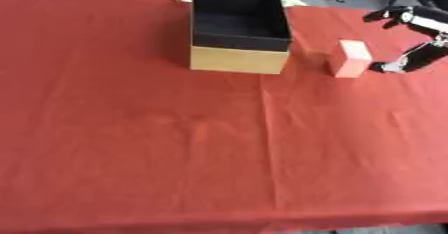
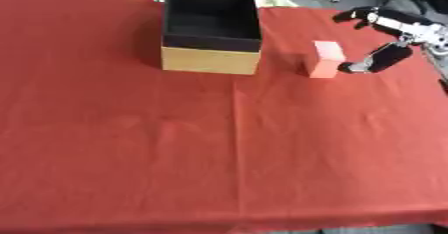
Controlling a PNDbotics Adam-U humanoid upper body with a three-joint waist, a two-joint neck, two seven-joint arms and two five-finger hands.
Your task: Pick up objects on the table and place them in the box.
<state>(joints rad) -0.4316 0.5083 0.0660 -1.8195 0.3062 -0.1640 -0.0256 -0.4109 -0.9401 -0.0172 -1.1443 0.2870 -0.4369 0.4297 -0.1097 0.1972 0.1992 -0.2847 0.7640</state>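
A big red cloth [image 2: 175, 153] covers the table. At about 12 o'clock, near the far edge, sits a box [image 2: 211, 60]. It is open at the top, black inside, and its front wall is tan like cardboard. Nothing can be seen inside it.

A small pink block [image 2: 325, 58] stands on the cloth to the right of the box, at about 1 o'clock. It is near the box but does not touch it. It stands upright, about as tall as it is wide.

The robot's right hand [image 2: 385, 33] comes in from the right side, at about 2 o'clock. Its fingers are spread wide. The upper fingers [image 2: 352, 15] point to the left, above the block. The thumb [image 2: 372, 60] reaches down low and its tip is just beside the right side of the block. I cannot tell if it touches. The hand does not hold the block.

The left hand does not show.
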